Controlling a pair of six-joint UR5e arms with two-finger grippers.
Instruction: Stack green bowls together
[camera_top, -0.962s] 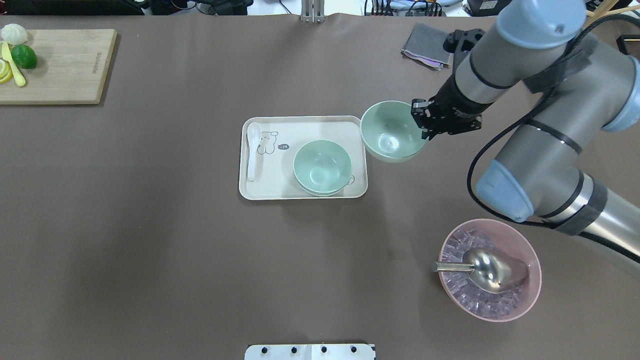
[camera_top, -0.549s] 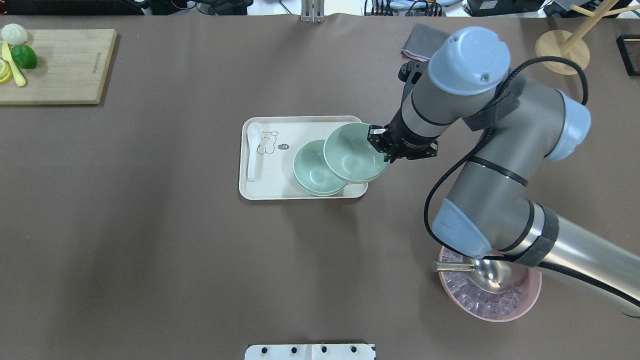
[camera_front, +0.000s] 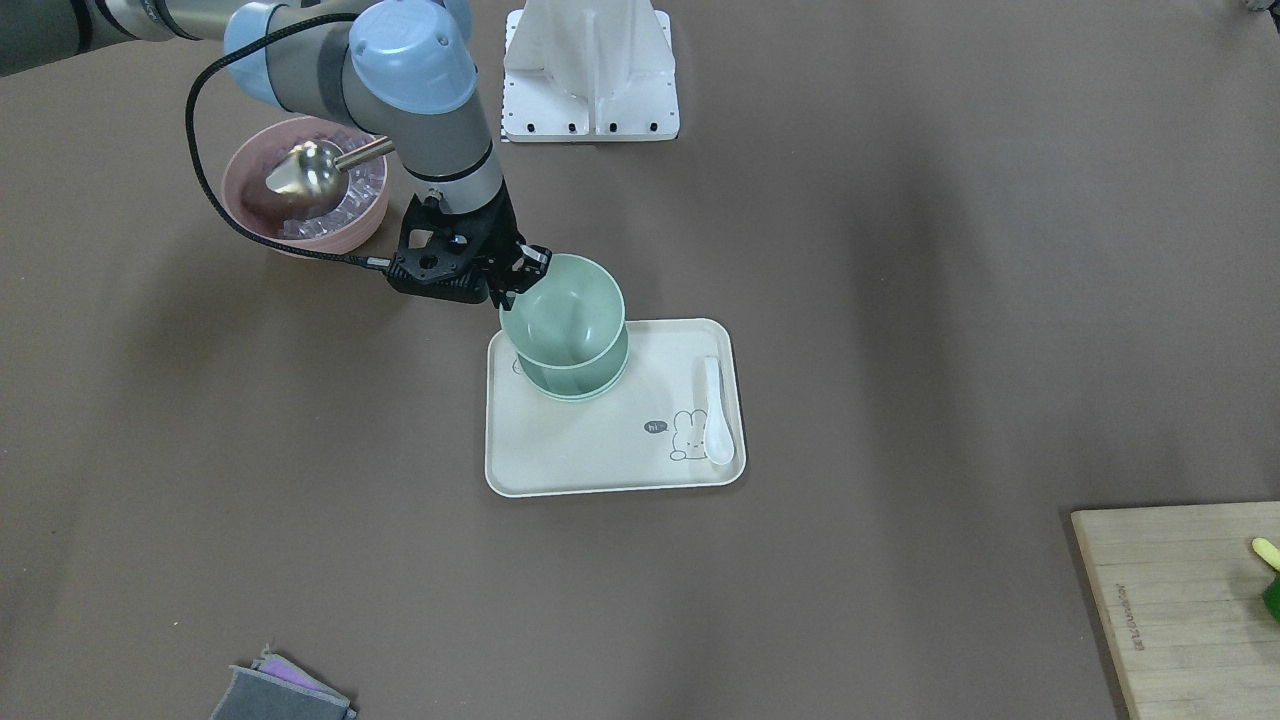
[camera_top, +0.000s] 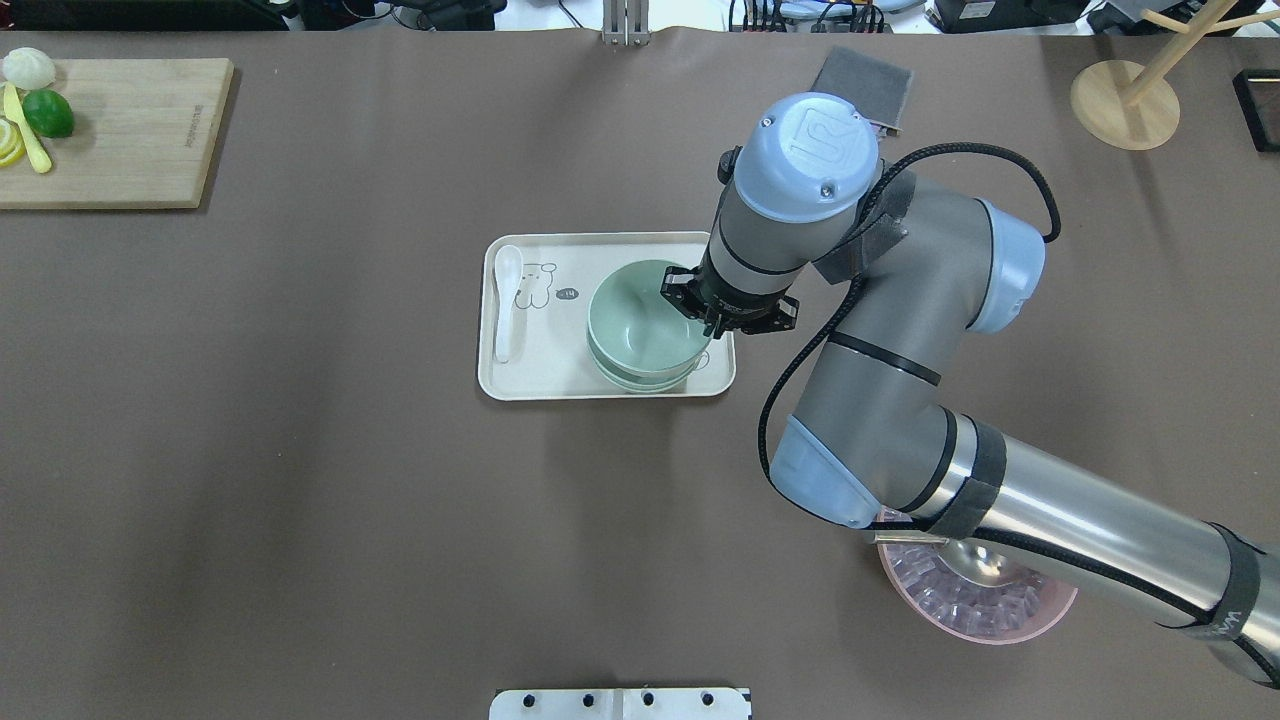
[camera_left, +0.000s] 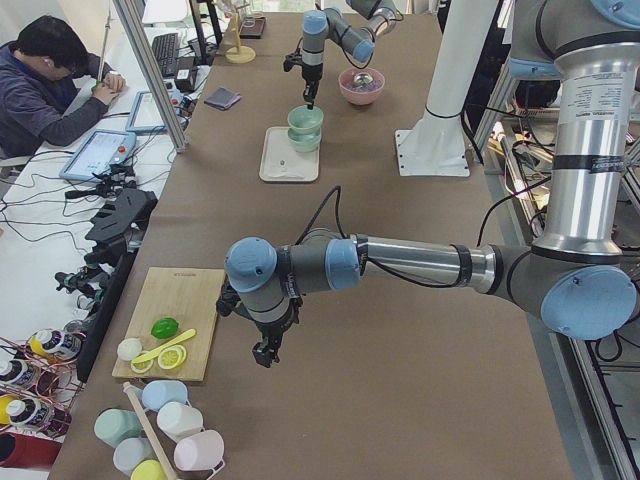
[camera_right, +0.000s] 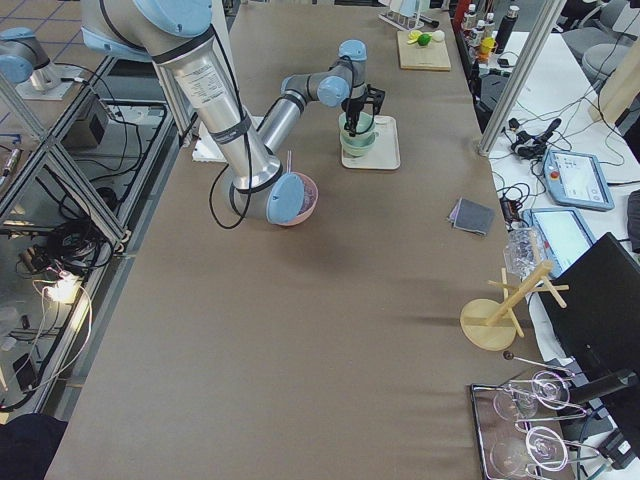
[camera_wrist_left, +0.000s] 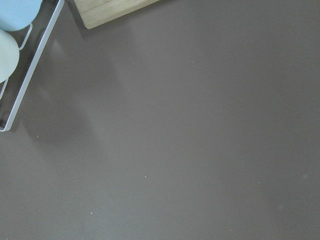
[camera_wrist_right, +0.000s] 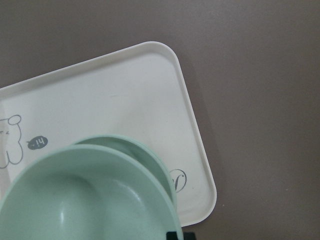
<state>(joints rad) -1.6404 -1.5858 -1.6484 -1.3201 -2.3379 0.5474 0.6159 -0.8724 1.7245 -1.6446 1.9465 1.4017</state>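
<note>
My right gripper (camera_top: 690, 305) is shut on the rim of a pale green bowl (camera_top: 638, 312) and holds it over the white tray (camera_top: 540, 375). The bowl hangs right above the stack of two other green bowls (camera_top: 650, 380), a little tilted; I cannot tell whether it touches them. In the front-facing view the held bowl (camera_front: 565, 318) covers most of the stack (camera_front: 572, 387), with the right gripper (camera_front: 515, 275) at its rim. The right wrist view shows the held bowl (camera_wrist_right: 90, 197) close up and a lower rim (camera_wrist_right: 150, 154). My left gripper (camera_left: 265, 355) shows only in the left side view, far from the tray; I cannot tell its state.
A white spoon (camera_top: 505, 300) lies at the tray's left end. A pink bowl (camera_top: 975, 600) with a metal scoop sits partly under my right arm. A cutting board (camera_top: 120, 130) with fruit, a grey cloth (camera_top: 865, 85) and a wooden stand (camera_top: 1125, 95) stand along the far edge.
My right gripper has carried the green bowl leftward, from beside the tray's right edge to directly over the stacked bowls on the tray.
</note>
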